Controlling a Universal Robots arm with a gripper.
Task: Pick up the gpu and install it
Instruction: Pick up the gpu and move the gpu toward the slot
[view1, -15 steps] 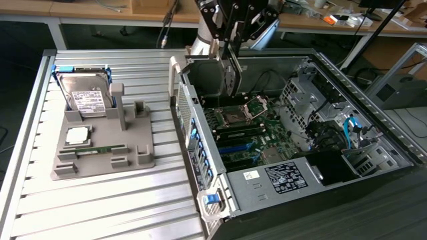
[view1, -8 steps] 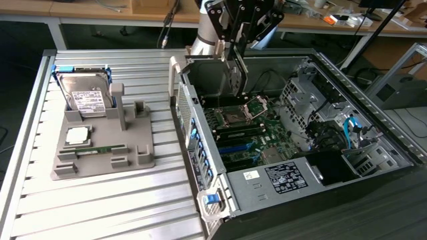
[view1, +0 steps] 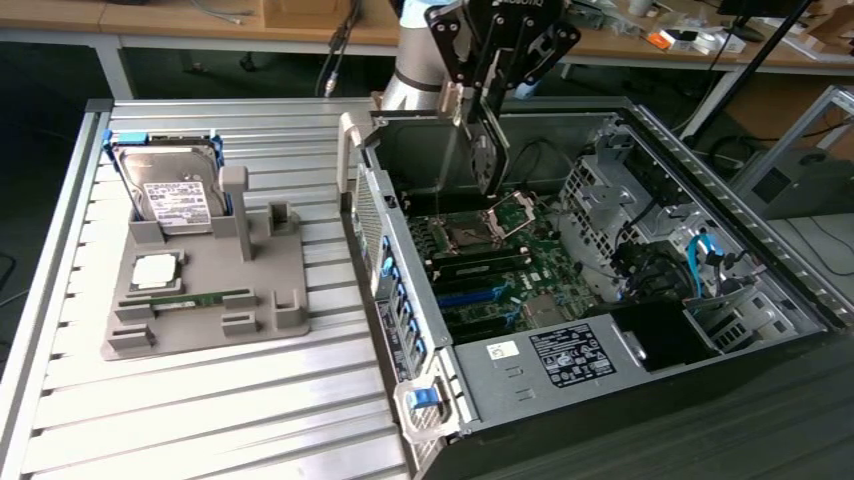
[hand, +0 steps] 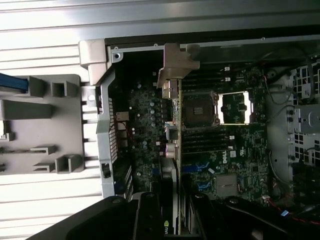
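Dark and thin, the gpu (view1: 489, 160) hangs on edge over the open computer case (view1: 367, 200), near its far wall. The claw (view1: 481, 105) is clenched on its top edge. It looks light, stiff and easy to break; hold its edges.

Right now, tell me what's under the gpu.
The gpu, held in the gripper, hangs over the motherboard, beside the CPU socket. The board strip directly beneath it is covered.
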